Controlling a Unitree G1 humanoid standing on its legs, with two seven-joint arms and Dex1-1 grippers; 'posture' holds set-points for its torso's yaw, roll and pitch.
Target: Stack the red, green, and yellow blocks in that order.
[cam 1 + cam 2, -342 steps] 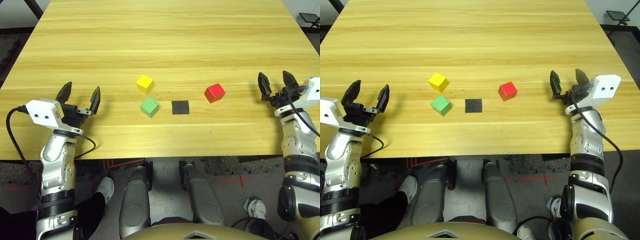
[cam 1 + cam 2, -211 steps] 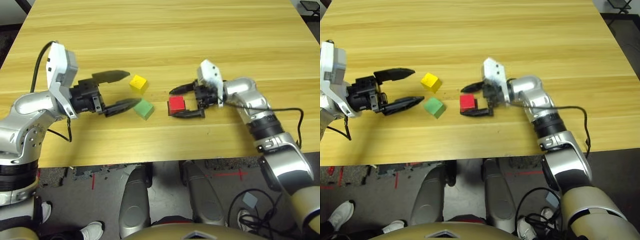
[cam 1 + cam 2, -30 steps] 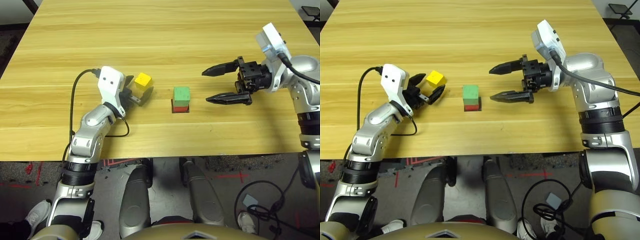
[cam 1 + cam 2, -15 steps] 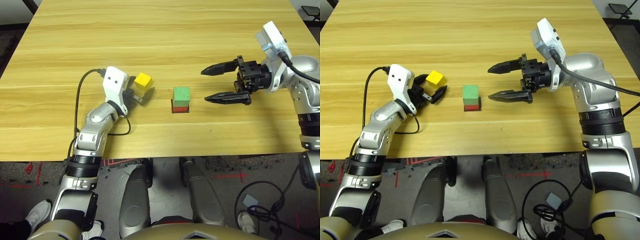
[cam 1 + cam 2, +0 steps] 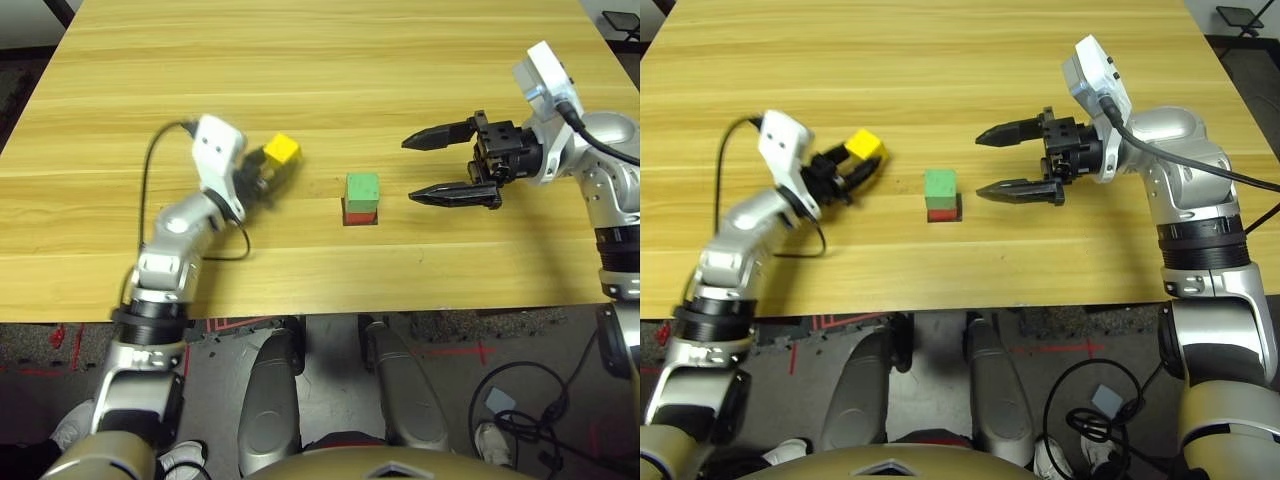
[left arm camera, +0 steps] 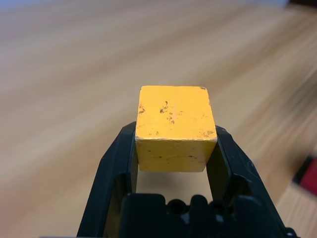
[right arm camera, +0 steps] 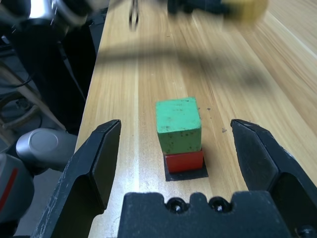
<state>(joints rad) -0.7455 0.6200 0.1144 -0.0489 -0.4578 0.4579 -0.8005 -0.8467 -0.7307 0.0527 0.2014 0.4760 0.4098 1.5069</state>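
Left gripper point(image 5: 272, 170) clamps the yellow block point(image 5: 282, 150) clear of the table point(image 5: 320, 60), at nine o'clock from the green block point(image 5: 362, 187) sitting atop the red block point(image 5: 360, 212). Right gripper point(image 5: 445, 164), fingers spread wide, hovers at three o'clock of that stack.

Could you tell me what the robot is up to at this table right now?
It is stacking three blocks. The green block already sits on the red block, which rests on a black square patch on the table. The left gripper is shut on the yellow block, to the left of the stack. The right gripper is open, beside the stack on its right and touching nothing.
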